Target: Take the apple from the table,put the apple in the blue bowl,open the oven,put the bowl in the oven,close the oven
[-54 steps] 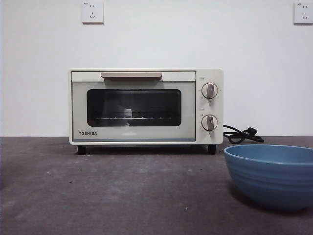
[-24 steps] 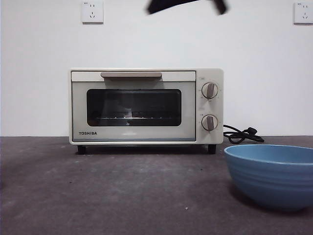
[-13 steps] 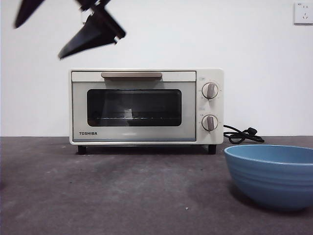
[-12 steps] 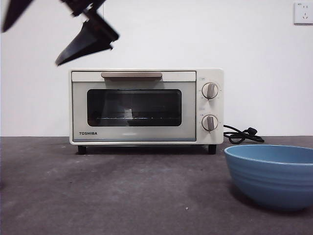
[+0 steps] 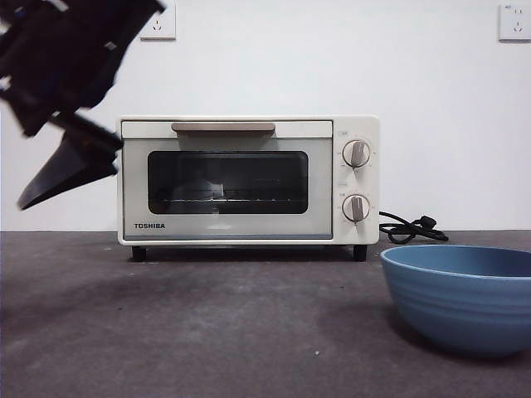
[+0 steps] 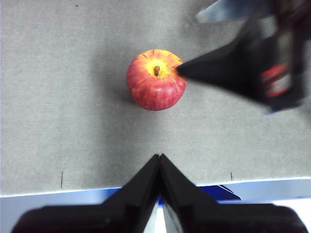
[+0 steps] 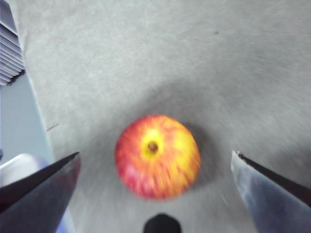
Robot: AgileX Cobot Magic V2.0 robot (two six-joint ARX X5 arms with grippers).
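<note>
Blue bowl (image 5: 459, 298) sits nearest the front camera, toward the worktop's (image 5: 207, 332) front right corner, upright and with nothing visible inside, probably parked there so the fruit has a short carry before the bowl goes to the oven. The apple (image 7: 157, 156) does not appear in the front view; both wrist views show it resting stem-up on bare worktop, apart from bowl and oven, near a worktop edge with a blue strip along it. Right pincer (image 7: 155, 170) hangs directly above the apple with its jaws spread wide, one on each side and neither touching; the picture is smeared, so the arm is likely in motion. Judgement: first step, the approach to the pick, grasp not yet made. In the front view this arm enters big and dark from the upper left corner, one jaw tip angled down toward the worktop's left edge. Left pincer (image 6: 160, 162) waits with its jaws pressed together, holding nothing, aimed at the apple from beside it. Farthest back, the oven (image 5: 249, 181) stands square against the wall at the worktop's rear edge, door closed, handle (image 5: 222, 128) facing forward for a later pull.
</note>
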